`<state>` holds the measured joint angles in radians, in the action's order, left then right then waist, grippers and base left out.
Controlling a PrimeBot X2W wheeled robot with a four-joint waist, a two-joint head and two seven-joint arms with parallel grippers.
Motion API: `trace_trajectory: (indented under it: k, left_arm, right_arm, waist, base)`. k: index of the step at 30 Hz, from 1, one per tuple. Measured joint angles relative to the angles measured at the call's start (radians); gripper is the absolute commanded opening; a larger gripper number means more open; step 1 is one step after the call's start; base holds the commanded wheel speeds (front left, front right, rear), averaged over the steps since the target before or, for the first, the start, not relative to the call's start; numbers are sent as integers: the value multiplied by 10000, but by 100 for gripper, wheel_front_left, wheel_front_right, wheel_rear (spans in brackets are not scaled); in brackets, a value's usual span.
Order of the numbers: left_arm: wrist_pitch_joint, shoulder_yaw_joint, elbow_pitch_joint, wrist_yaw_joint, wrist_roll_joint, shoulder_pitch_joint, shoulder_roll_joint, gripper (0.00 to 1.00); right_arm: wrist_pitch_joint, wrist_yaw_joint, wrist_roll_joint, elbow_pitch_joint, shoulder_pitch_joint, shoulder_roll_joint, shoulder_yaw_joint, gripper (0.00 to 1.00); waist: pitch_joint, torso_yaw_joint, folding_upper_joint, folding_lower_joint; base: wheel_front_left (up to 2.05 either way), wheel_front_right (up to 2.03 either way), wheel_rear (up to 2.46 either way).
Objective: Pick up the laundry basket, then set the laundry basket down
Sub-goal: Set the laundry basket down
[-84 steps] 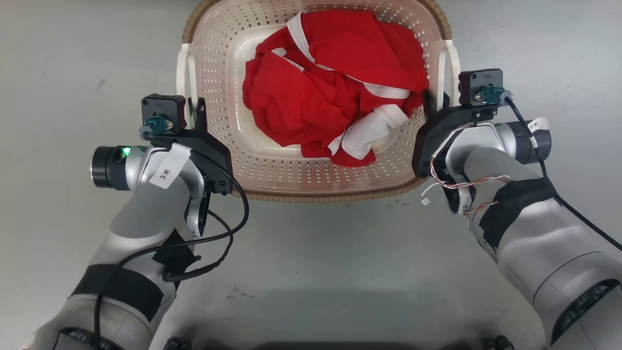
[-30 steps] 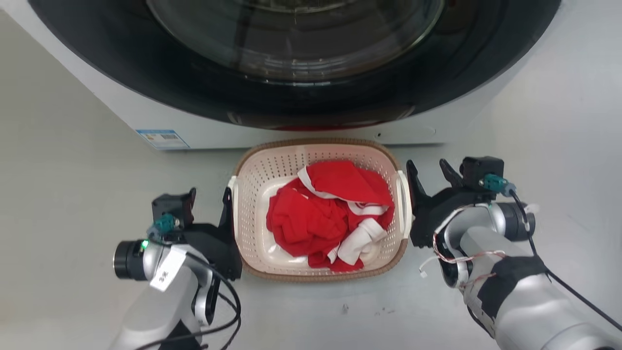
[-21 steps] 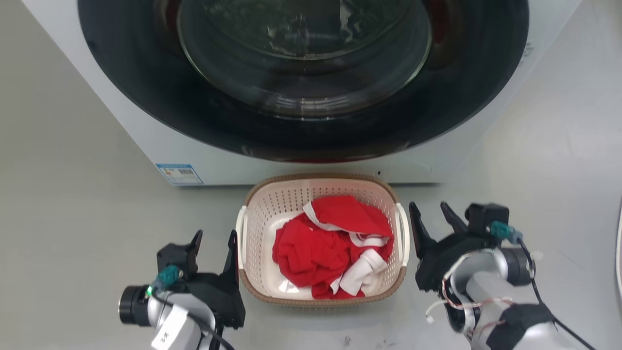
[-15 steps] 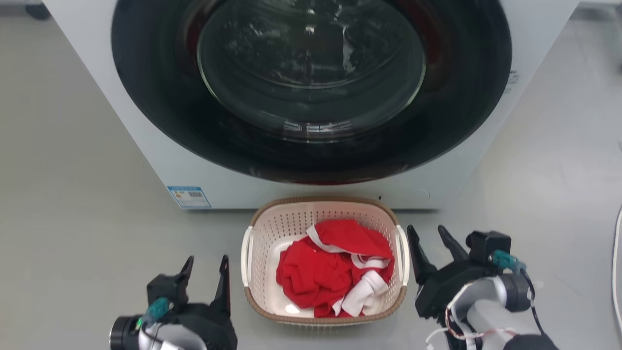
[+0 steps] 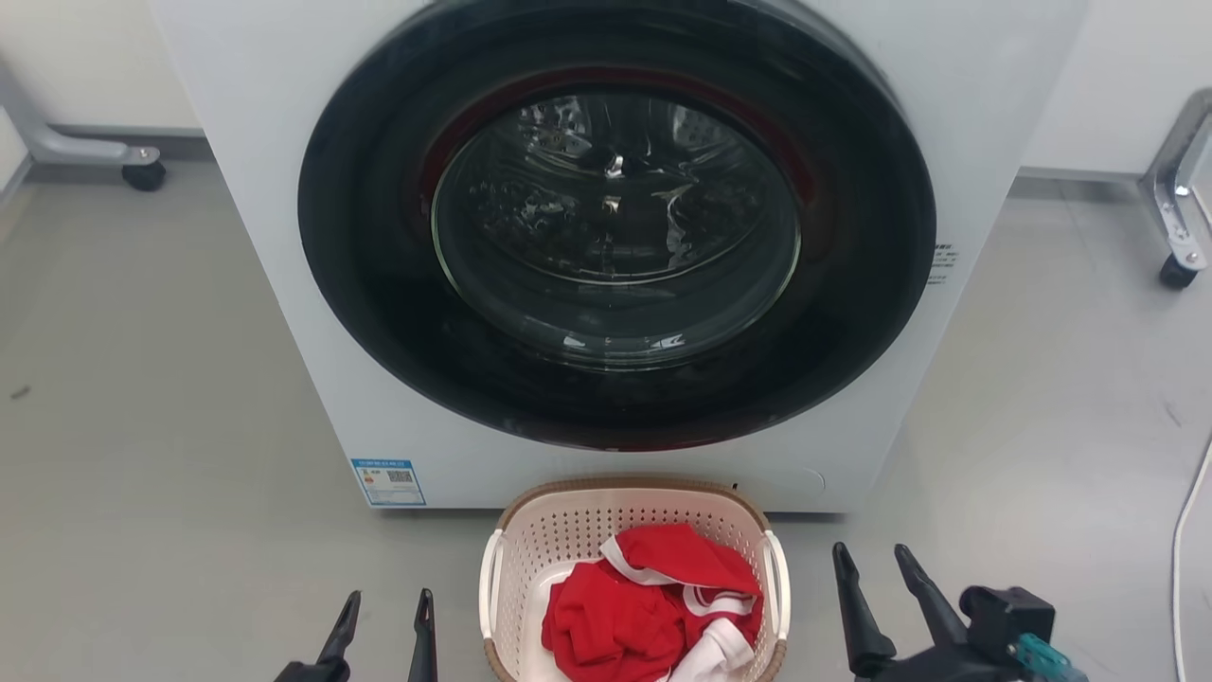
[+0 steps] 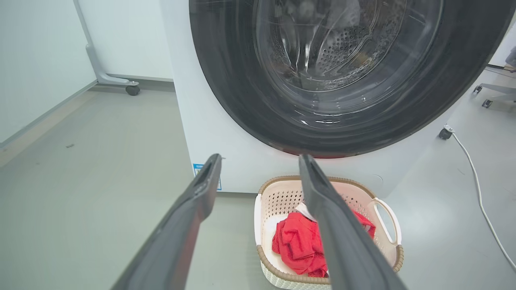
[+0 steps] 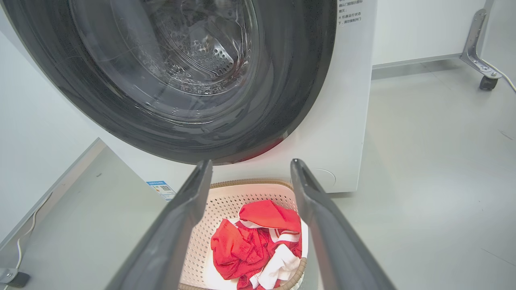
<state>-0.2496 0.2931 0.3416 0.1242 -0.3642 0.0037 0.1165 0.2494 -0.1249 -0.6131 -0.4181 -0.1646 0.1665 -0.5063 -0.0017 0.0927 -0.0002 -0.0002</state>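
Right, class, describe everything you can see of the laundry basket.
The laundry basket is cream-white perforated plastic, rounded-rectangular, with a brown woven-look rim and white side handles. It stands upright on the grey floor just before the washing machine, holding crumpled red and white clothes. The left end effector and right end effector are open, apart from it.

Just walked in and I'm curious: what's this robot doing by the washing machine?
The robot's job is lifting and setting down the laundry basket, which holds red clothes. It sits on the floor before the washing machine. The left gripper and right gripper are open, one on each side, clear of it.
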Motion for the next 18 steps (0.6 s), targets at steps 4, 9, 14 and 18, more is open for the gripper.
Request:
trace_trajectory:
  k: [4,9,14,18]
  left_arm:
    - [0,-228,-763,0,270,509,-88,100]
    - [0,-472,-1607,0,702,896,-192,100]
    - [0,-660,-2178,0,894,1181,-257,100]
    - [0,-765,-2491,0,1195,1337,-278,100]
  right_arm:
    - [0,0,704,892,754,-69,663,100]
    - [0,-29,1524,1956,1546,-341,1409,100]
    - [2,-29,2219,2803,2157,-610,1975,100]
    - [0,-29,2623,3329,2347,-702,2243,100]
  waist:
    - [-196,-25,0,0]
    - [-189,-82,1,2]
    - [-141,-141,2,3]
    - [-92,-199,2,2]
  base:
    - [0,0,0]
    - [0,0,0]
    - [0,0,0]
    - [0,0,0]
